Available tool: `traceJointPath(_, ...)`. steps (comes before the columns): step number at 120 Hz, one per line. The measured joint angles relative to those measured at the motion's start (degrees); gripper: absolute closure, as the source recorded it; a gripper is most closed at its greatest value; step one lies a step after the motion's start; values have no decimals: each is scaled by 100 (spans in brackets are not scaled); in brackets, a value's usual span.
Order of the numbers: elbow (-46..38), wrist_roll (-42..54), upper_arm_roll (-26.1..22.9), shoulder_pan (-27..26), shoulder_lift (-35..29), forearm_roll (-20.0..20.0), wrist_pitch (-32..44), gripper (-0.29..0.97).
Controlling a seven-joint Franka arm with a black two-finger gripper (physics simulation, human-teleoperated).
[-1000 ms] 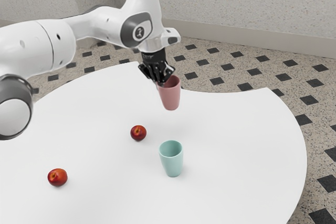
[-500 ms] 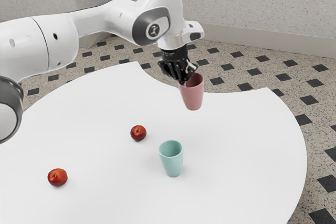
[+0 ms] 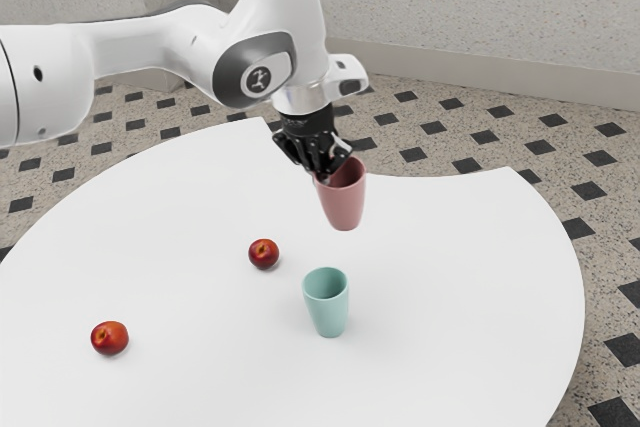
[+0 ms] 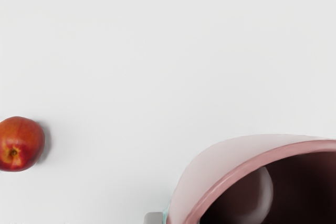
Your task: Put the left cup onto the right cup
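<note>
My black gripper (image 3: 322, 162) is shut on the rim of a pink cup (image 3: 342, 201), which hangs upright in the air above the white table (image 3: 470, 277). A teal cup (image 3: 326, 301) stands upright on the table, almost straight below the pink cup and a gap apart from it. The wrist view has the pink cup's rim and dark inside (image 4: 262, 182) large under my hand, with a sliver of the teal cup (image 4: 165, 215) peeking out beside it.
Two red apples lie on the table: one (image 3: 264, 253) just to the exterior view's left of the teal cup, also seen as an apple (image 4: 19, 144) in the wrist view, and one (image 3: 110, 337) farther left near the front. The table's edge curves behind the gripper.
My gripper carried the pink cup toward the exterior view's right, then back left and a little lower, ending over the teal cup. The teal cup and apples stayed put.
</note>
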Motion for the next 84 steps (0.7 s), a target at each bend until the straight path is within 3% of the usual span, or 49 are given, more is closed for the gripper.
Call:
traceJointPath(44, -970, -439, -1, -63, -391, -31, 413, 78)
traceJointPath(84, -1216, -755, 30, -53, -393, -510, 344, 78)
